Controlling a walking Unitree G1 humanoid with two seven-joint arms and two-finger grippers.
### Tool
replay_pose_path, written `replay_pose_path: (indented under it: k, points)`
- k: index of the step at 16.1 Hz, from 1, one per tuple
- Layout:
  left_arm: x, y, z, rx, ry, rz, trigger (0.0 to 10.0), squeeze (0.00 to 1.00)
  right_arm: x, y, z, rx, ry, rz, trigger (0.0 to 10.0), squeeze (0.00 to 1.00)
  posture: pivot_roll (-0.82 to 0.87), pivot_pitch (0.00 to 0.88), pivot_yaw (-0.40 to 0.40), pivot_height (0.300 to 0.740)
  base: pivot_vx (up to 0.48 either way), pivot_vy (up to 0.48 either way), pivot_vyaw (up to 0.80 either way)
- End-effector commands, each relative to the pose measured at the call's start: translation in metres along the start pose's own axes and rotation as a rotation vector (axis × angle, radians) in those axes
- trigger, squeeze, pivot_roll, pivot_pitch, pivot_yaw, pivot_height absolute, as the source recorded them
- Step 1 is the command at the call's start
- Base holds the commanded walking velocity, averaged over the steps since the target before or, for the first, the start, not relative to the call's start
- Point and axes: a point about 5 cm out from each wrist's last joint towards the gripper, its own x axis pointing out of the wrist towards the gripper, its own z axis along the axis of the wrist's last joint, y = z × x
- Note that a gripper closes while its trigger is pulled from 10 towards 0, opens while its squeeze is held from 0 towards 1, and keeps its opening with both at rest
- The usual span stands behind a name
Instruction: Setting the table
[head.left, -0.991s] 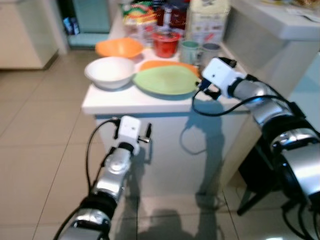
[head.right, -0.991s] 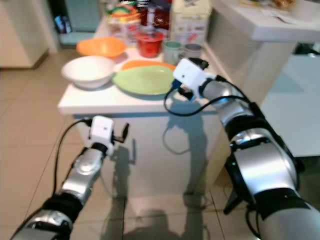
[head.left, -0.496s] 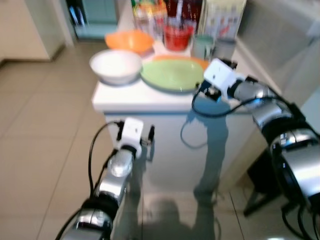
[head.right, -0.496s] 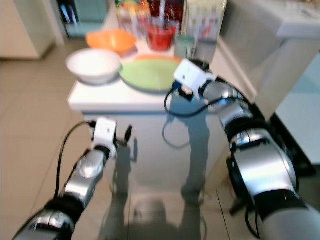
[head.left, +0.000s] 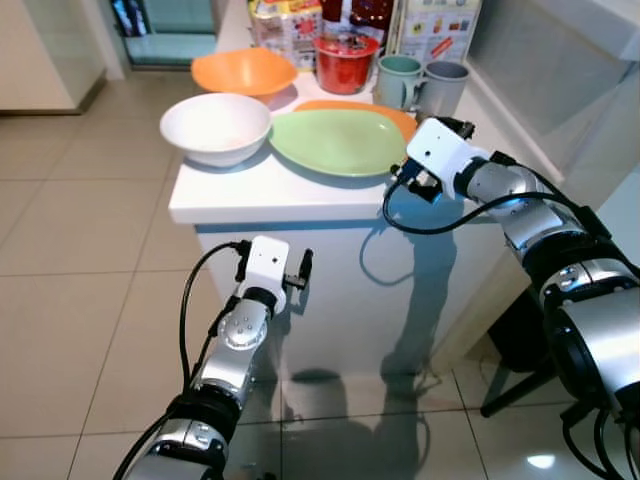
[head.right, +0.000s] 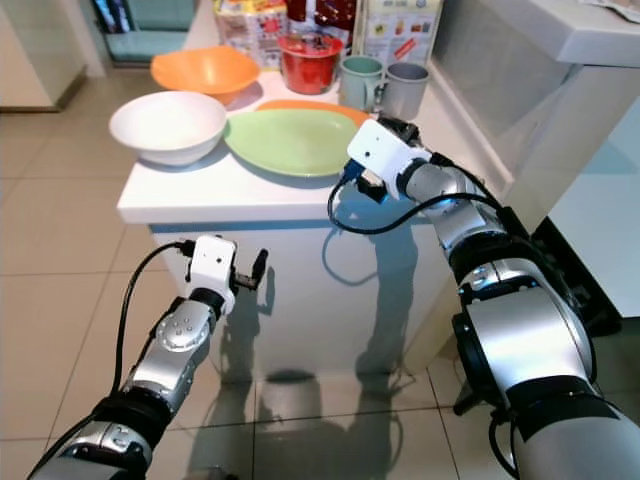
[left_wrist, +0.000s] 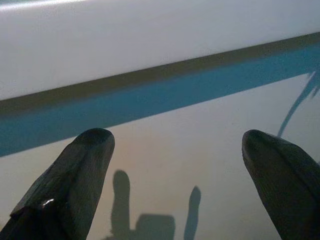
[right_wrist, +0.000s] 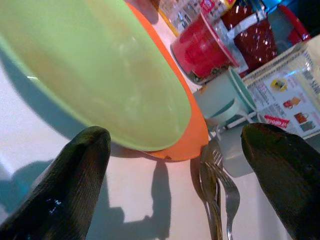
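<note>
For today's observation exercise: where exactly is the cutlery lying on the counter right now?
In the right wrist view, the fork and spoon lie on the white counter between the right gripper's open fingers, beside the stacked green plate and orange plate, near the grey mug.

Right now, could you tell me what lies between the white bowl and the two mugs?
The green plate, stacked on an orange plate, lies between the bowl and mugs, per the eye views.

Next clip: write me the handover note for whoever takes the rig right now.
Right hand: open, empty, at the counter edge, aimed at the green plate stacked on an orange plate; fork and spoon lie just ahead.
Left hand: open, empty, low facing the counter's front.
White bowl, orange bowl, red cup and two mugs sit on the counter.
Nothing grasped; all setting remains.
</note>
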Motion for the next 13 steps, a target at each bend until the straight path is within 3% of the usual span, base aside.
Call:
replay_pose_path:
  k: [1, 3, 4, 10, 11, 12, 13]
  points:
    - [0.0000, 0.0008, 0.0000, -0.011, 0.002, 0.009, 10.0, 0.00, -0.0005, -0.0058, 0.0020, -0.015, 0.004, -0.006, 10.0, 0.00, -0.01, 0.000, -0.019, 0.740, 0.000, 0.000, 0.00]
    - [0.0005, 0.0007, 0.0006, -0.013, 0.001, 0.012, 10.0, 0.00, -0.0010, -0.0078, 0.0016, -0.024, 0.013, -0.007, 10.0, 0.00, -0.01, 0.000, -0.021, 0.740, 0.000, 0.000, 0.00]
    - [0.0006, 0.0006, 0.0008, -0.015, -0.001, 0.013, 10.0, 0.00, -0.0013, -0.0085, 0.0014, -0.023, 0.014, -0.007, 10.0, 1.00, -0.01, 0.000, -0.021, 0.740, 0.000, 0.000, 0.00]
    - [0.0006, -0.0003, 0.0014, -0.019, -0.007, 0.017, 10.0, 0.00, -0.0021, -0.0095, -0.0005, -0.018, 0.024, -0.011, 10.0, 1.00, -0.01, 0.000, -0.026, 0.740, 0.000, 0.000, 0.00]
    - [0.0007, -0.0003, 0.0017, -0.018, -0.008, 0.017, 10.0, 0.00, -0.0020, -0.0103, -0.0010, -0.020, 0.034, -0.018, 10.0, 0.90, -0.01, 0.000, -0.025, 0.740, 0.000, 0.000, 0.00]
    - [0.0009, -0.0004, 0.0016, -0.007, -0.005, 0.015, 10.0, 0.00, -0.0021, -0.0113, -0.0009, -0.018, 0.037, -0.023, 10.0, 0.00, -0.01, 0.000, -0.025, 0.740, 0.000, 0.000, 0.00]
    - [0.0012, -0.0007, 0.0008, 0.000, 0.004, 0.012, 10.0, 0.00, -0.0021, -0.0116, -0.0008, -0.017, 0.036, -0.025, 10.0, 0.00, -0.01, 0.000, -0.025, 0.740, 0.000, 0.000, 0.00]
